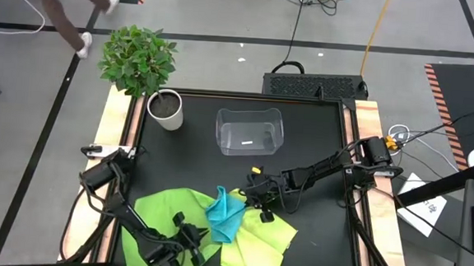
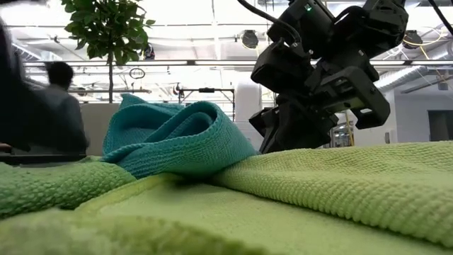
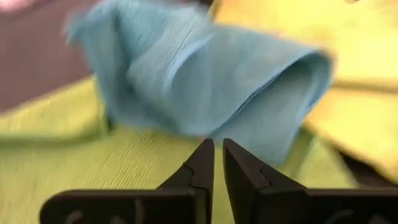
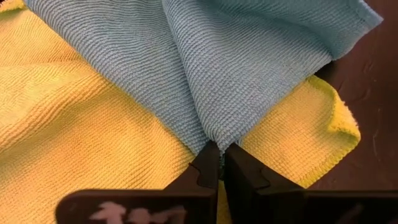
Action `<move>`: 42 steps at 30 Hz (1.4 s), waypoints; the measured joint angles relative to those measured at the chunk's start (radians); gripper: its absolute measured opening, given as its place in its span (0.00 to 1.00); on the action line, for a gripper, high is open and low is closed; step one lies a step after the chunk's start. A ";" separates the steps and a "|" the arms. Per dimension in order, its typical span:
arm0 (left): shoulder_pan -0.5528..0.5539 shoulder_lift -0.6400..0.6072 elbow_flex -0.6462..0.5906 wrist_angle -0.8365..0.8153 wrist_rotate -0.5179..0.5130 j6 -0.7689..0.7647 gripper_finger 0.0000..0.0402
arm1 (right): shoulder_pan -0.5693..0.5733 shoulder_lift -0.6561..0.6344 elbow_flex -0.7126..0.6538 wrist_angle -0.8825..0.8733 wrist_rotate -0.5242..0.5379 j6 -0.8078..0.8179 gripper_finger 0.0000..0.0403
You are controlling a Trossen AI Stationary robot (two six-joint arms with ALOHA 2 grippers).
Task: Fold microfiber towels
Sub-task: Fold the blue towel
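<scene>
The turquoise towel [image 1: 225, 215] lies bunched at the near middle of the table, on the bright green towel [image 1: 166, 215] and the pale yellow-green towel [image 1: 262, 238]. It rises as a folded heap in the low view [image 2: 177, 138]. My right gripper [image 4: 216, 149] is shut on the turquoise towel's right side [image 1: 241, 201]. My left gripper [image 3: 218, 146] is shut and empty just above the bright green towel [image 3: 74, 155]. It stands left of the turquoise towel [image 3: 205, 74], near the table's front edge [image 1: 196, 236]. My right gripper pinches a gathered fold of the turquoise towel [image 4: 208, 127] between its two fingertips. The creases of the cloth run together at the tips; how many layers, I cannot tell. The fingers come from the table's right, slanting down. The rest of the towel lies slack on the pale yellow-green towel [image 4: 81, 124].
A clear plastic bin [image 1: 249, 132] stands at the far middle of the black table, and a white pot with a green plant [image 1: 164, 110] at the far left. Bare black tabletop [image 1: 194, 163] lies between them and the towels. A person [image 2: 60, 106] shows beyond the table.
</scene>
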 joint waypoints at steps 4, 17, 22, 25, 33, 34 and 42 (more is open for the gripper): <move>-0.001 -0.001 0.027 -0.034 -0.031 0.059 0.09 | 0.015 -0.002 0.000 0.027 0.002 -0.027 0.04; 0.013 -0.001 0.029 -0.129 -0.078 0.021 0.09 | 0.132 -0.129 0.000 0.021 0.043 -0.080 0.27; 0.013 -0.001 0.029 -0.134 -0.084 0.020 0.09 | 0.166 -0.177 0.000 -0.005 0.135 -0.079 0.38; 0.013 -0.001 0.029 -0.134 -0.084 0.020 0.09 | 0.168 -0.187 0.000 -0.036 0.137 -0.046 0.42; 0.009 -0.001 0.029 -0.134 -0.082 0.019 0.09 | 0.145 -0.189 0.000 -0.153 0.138 0.002 0.42; 0.009 -0.001 0.029 -0.135 -0.082 0.020 0.09 | 0.142 -0.190 0.000 -0.156 0.138 0.005 0.42; 0.009 -0.001 0.028 -0.202 -0.084 -0.014 0.09 | 0.195 -0.190 0.000 -0.054 0.132 0.028 0.43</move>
